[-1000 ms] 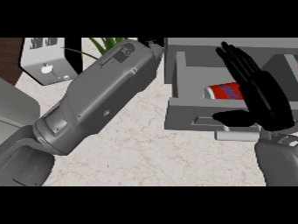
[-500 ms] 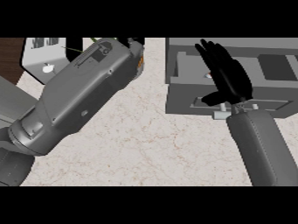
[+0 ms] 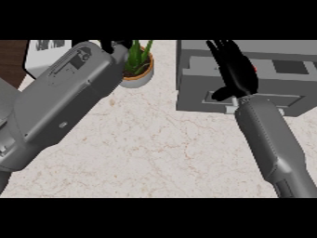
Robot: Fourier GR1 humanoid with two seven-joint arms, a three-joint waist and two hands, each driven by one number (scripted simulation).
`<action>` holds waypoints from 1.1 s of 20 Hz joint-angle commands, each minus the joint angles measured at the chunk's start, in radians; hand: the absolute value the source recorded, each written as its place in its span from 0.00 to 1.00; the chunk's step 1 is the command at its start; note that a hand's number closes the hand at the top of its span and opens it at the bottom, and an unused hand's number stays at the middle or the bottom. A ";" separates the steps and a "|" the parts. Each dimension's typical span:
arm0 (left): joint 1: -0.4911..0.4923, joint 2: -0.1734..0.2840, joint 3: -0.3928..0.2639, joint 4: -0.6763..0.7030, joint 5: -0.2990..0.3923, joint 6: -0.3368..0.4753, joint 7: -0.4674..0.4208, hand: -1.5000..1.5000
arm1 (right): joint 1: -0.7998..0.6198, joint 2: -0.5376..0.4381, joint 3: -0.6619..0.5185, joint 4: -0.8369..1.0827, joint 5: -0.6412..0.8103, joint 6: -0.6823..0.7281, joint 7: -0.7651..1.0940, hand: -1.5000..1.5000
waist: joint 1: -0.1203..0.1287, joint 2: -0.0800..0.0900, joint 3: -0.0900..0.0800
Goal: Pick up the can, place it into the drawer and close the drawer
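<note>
Right hand: fingers straight, flat on the drawer front.
Can: a red sliver beside the fingers, inside the drawer.
Left hand: mostly hidden; fingers unclear.
Plant: just right of the left hand.

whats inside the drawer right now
The drawer is nearly shut, so little of its inside shows. A small patch of the red can peeks out beside the right hand, whose straight fingers cover the rest.
</note>
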State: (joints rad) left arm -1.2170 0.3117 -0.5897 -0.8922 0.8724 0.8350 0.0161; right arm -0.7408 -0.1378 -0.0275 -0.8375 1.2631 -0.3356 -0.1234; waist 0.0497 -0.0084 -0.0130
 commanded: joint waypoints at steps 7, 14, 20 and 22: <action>0.061 0.068 0.021 -0.123 -0.029 -0.003 0.055 0.00 | -0.148 -0.020 -0.112 0.328 -0.004 -0.233 -0.031 0.00 | 0.013 0.023 0.015; 0.105 0.095 0.029 -0.177 -0.054 -0.015 0.052 0.00 | -0.281 -0.037 -0.150 0.480 0.024 -0.335 0.001 0.00 | 0.035 0.035 0.015; 0.109 0.098 0.014 -0.225 -0.080 0.023 0.087 0.00 | -0.385 -0.078 -0.168 0.559 0.032 -0.335 0.004 0.00 | 0.051 0.039 0.015; 0.111 0.126 0.026 -0.246 -0.079 0.012 0.099 0.00 | -0.396 -0.094 -0.172 0.572 0.032 -0.351 -0.009 0.00 | 0.057 0.039 0.015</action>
State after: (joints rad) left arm -1.1290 0.4192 -0.5663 -1.1032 0.8052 0.8433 0.1129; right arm -1.0810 -0.2037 -0.1805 -0.2971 1.2988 -0.6568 -0.1314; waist 0.0919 0.0299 0.0032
